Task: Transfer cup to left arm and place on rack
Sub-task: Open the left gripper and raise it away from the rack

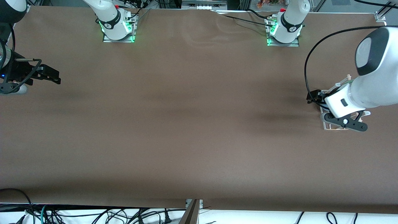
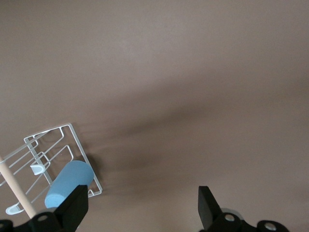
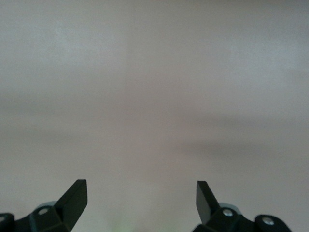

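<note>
Left wrist view: cup [image 2: 67, 184] sideways on rack [image 2: 79, 147]

Pretty plain setup: one big table [image 1: 186, 124] covered edge to edge in a matte brown sheet, slightly rippled near the top middle. Soft dark shadows smear across it. Green lights glow at two metal base plates [image 1: 118, 39] along the top edge. A mess of black cables [image 1: 93, 214] lies on the pale floor below the table's near edge.
</note>
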Tool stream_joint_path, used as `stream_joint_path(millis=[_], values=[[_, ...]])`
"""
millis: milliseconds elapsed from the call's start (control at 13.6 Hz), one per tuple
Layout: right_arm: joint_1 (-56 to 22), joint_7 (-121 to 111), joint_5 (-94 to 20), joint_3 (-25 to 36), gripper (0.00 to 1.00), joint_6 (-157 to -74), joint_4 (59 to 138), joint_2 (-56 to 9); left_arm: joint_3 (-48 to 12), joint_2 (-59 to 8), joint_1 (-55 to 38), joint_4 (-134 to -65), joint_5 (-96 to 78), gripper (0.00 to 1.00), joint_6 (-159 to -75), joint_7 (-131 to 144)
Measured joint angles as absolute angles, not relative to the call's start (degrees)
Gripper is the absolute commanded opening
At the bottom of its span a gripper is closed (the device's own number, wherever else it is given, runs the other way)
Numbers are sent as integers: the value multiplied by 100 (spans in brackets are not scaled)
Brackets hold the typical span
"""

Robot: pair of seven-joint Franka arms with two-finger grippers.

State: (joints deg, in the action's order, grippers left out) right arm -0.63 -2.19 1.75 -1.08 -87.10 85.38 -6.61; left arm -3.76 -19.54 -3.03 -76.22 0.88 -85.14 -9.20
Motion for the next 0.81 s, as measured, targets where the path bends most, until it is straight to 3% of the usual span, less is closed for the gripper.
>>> stream_joint_path(millis=[220, 514, 807], values=[[-63, -219, 175, -108, 100, -8710, 8538, -661, -364, -1678, -262, -7821, 31, 100, -8886, -897], [-63, -219, 174, -108, 100, -8710, 8538, -661, -351, -761, -159, -9303, -3, 100, -10222, -772], [-63, -219, 174, -108, 100, -8710, 8538, -661, -298, -228, -171, -9937, -11, 100, -10232, 172]])
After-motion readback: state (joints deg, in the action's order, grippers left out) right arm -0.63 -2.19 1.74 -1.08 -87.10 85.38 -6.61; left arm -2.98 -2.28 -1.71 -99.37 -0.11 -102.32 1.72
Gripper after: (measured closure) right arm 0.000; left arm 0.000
